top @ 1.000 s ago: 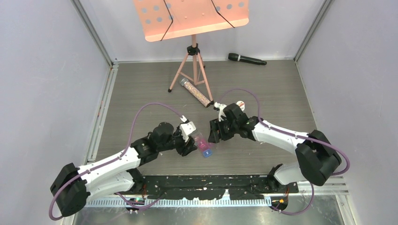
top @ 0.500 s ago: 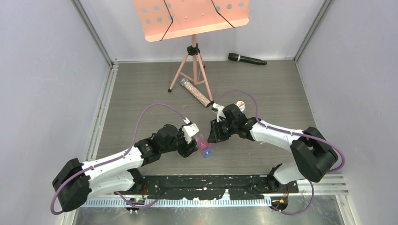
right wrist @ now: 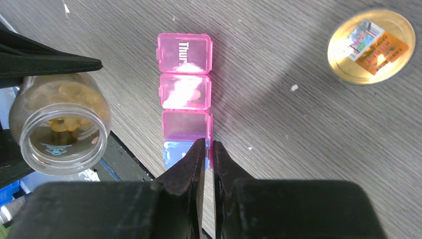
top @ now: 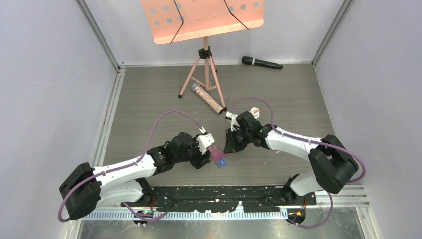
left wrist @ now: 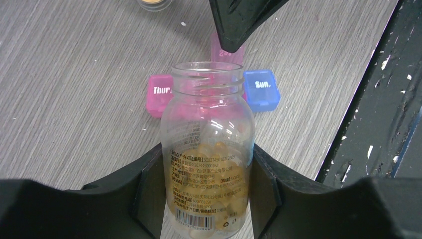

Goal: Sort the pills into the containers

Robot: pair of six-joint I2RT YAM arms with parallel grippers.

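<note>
left tool [left wrist: 206,169] grasping bottle [left wrist: 206,124], tipped, mouth by box [right wrist: 184,92], ready to pour pills [left wrist: 214,154] | right tool [right wrist: 209,149] clenched on box edge, likely to keep it steady

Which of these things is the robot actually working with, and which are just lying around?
Part of the job: pill bottle, pill box, gold bottle lid.
Just lying about: music stand, microphone, tube of beads.

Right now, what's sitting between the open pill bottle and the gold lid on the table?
The pill box strip lies between the bottle and the gold lid, then bare table; the right wrist view shows it.
</note>
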